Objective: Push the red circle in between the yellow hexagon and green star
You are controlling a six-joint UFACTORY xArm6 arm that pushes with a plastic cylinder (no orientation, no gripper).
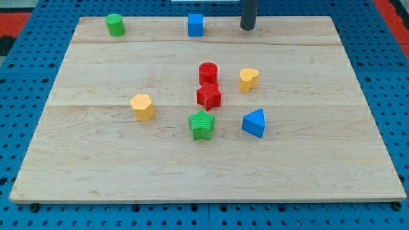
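Camera view: my tip [248,29] stands at the board's top edge, touching no block, a bare rod with no pincer to open or close. Well below it and slightly left sits the red circle [208,72], touching a red star [209,96]. Farther down lie the green star [202,124] and, leftward, the yellow hexagon [142,107].

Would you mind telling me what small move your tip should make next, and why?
Probably bring my tip down to the upper-right side of the red circle. It is far off at the view's top, and the gap between yellow hexagon and green star lies lower-left.
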